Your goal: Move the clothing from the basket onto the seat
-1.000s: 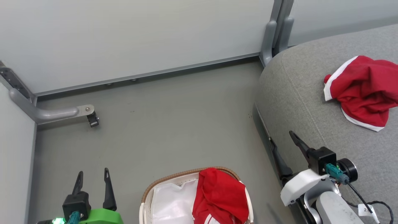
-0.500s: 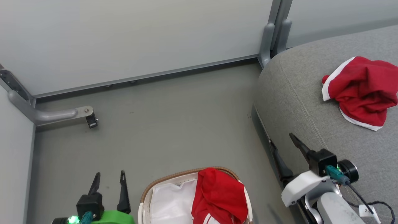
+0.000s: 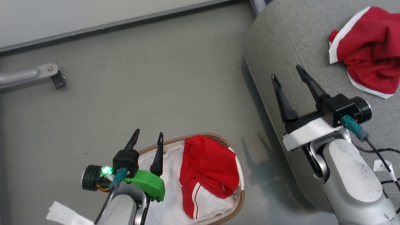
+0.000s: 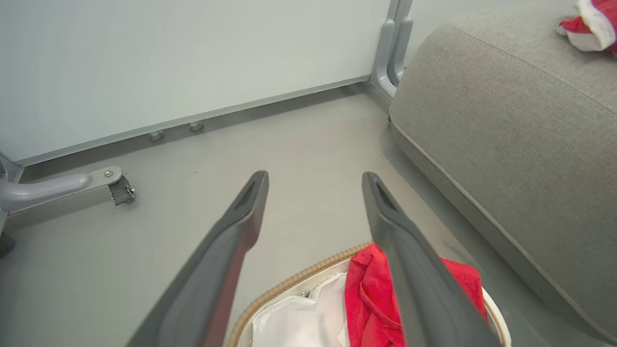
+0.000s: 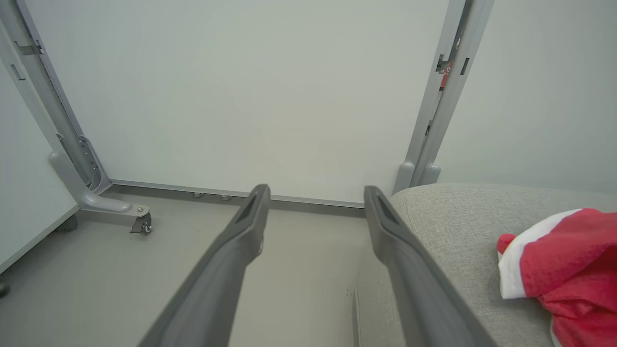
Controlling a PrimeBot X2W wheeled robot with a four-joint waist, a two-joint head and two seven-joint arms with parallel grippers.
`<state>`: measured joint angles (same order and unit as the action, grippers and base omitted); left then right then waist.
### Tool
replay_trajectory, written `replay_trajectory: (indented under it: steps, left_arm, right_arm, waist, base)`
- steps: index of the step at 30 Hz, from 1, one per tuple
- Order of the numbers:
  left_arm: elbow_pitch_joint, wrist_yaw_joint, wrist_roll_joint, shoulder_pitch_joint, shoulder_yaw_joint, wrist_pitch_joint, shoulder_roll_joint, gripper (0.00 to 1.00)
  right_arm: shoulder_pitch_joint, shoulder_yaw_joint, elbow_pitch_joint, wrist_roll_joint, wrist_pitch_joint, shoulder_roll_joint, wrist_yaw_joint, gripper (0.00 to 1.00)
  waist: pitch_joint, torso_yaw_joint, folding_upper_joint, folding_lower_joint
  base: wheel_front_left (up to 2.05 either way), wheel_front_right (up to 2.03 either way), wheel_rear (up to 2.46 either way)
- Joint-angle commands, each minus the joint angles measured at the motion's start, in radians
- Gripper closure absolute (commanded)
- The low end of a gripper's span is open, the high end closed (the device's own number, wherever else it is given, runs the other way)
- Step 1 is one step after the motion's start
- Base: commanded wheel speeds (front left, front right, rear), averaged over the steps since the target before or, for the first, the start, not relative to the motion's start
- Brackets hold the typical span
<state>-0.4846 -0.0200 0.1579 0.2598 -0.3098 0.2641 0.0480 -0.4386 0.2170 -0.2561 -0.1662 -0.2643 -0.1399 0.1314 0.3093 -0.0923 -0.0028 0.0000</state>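
While the left claw [image 3: 148, 133] hangs spread wide and empty over the left rim of the basket [image 3: 220, 136], a red garment [image 3: 206, 165] with white stripes lies heaped in the basket's right half. It is just right of that claw's fingers, untouched by them, on the white liner [image 3: 168, 178]. The basket stands on the floor [image 3: 156, 78] near the seat's [image 3: 300, 37] left edge. The right claw [image 3: 287, 72], equally wide and empty, hovers over that edge. A second red garment [image 3: 365, 53] with white trim lies on the seat, further right, apart from it.
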Motion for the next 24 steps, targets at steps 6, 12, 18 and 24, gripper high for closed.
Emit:
replay_trajectory:
  steps: [6, 12, 18, 24]
  left_arm:
    - [-0.112, -0.041, 0.009, 0.124, -0.017, 0.001, 0.006, 0.0]
    - [-0.241, -0.079, 0.039, 0.208, -0.036, 0.0, 0.007, 0.0]
    - [-0.388, -0.101, 0.023, 0.297, -0.1, 0.0, 0.007, 0.0]
    - [-0.48, -0.109, 0.015, 0.378, -0.16, 0.0, 0.007, 0.0]
  right_arm:
    - [-0.083, -0.014, 0.065, -0.011, 0.0, 0.014, -0.001, 0.0]
    - [-0.109, -0.014, 0.111, -0.012, 0.0, 0.032, -0.001, 0.0]
    - [-0.132, -0.023, 0.137, -0.009, 0.0, 0.051, -0.001, 0.0]
    - [-0.152, -0.028, 0.149, -0.002, 0.0, 0.068, -0.001, 0.0]
  waist:
    - [0.265, -0.147, 0.0028, 0.0]
    - [0.359, -0.187, 0.0028, 0.0]
    - [0.437, -0.215, 0.0028, 0.0]
    - [0.496, -0.236, 0.0028, 0.0]
  base:
    - [0.0, 0.0, 0.0]
    - [0.0, 0.0, 0.0]
    - [0.0, 0.0, 0.0]
    - [0.0, 0.0, 0.0]
